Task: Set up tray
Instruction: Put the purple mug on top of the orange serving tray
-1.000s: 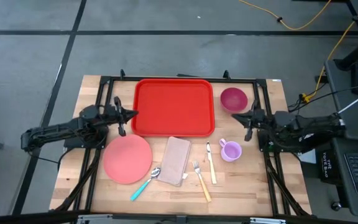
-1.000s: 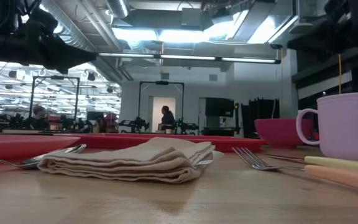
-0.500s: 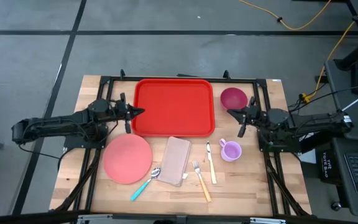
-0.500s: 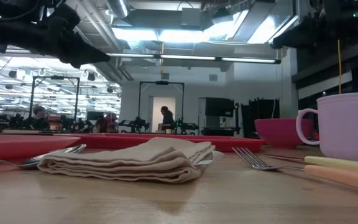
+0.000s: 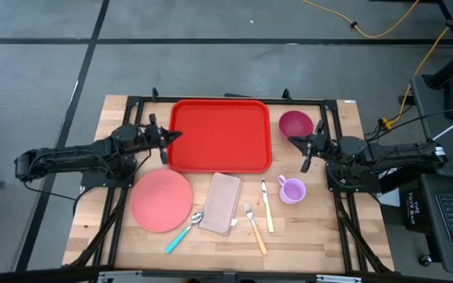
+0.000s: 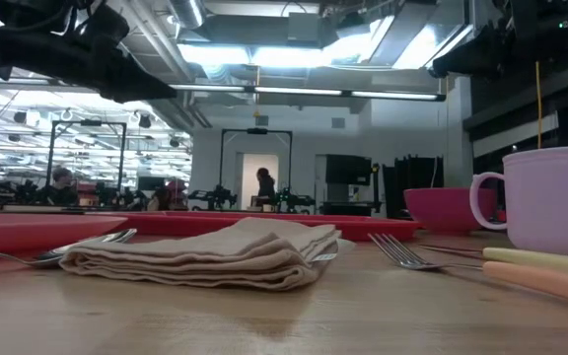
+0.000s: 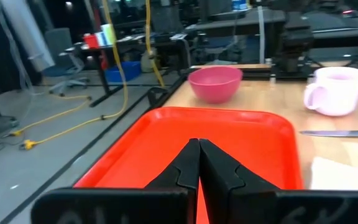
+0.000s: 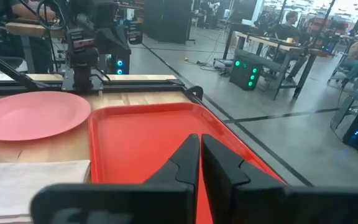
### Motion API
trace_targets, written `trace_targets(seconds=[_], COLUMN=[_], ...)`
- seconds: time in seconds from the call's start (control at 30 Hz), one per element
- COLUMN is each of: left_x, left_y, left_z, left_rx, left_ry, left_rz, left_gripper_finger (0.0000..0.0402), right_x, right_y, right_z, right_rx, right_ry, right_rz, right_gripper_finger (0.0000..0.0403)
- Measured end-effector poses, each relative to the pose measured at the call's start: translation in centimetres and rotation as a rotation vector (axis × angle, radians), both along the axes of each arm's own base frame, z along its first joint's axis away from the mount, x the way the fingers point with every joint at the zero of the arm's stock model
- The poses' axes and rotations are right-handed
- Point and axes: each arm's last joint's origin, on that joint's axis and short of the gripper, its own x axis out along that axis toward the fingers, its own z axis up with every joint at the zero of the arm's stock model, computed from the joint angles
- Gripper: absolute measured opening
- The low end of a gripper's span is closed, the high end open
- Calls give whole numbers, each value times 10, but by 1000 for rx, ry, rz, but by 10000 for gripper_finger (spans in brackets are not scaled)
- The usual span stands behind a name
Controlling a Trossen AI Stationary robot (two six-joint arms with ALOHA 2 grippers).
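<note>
Pale wooden tabletop (image 5: pixel 313 228) carries the large, empty red rectangular plastic tray (image 5: pixel 220 135) at its far centre. Half a second on, the left gripper (image 5: pixel 167 140), fingers pressed together, has apparently crept onto the tray's rim; the right gripper (image 5: pixel 303 151), likewise closed, is unmoved, so loading remains unstarted.

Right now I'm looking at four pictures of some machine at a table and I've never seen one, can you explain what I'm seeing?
It is a robot with two dark arms at a wooden table. One picture looks straight down, one looks level across the tabletop, and two come from cameras on the arms' wrists. The left hand sits at the left edge of the red tray, the right hand at the near edge of the pink bowl. Both hands are shut and hold nothing. Nearer the front lie a pink plate, a folded napkin, a spoon, a fork, a knife and a lilac mug.
</note>
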Motion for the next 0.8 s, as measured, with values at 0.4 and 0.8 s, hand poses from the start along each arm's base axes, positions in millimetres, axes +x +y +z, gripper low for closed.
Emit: trace_targets(seconds=[0.4, 0.8], left_x=[0, 3], left_y=[-1, -8], left_z=[-1, -2], left_rx=[35, 61], left_ry=[28, 45], left_rz=[-48, -260], left_gripper_finger=[3, 2], right_x=[1, 16], right_y=[0, 5], right_z=[-1, -18], right_rx=[44, 20], right_ry=[-6, 161], right_rz=[-1, 151], right_gripper_finger=[23, 7])
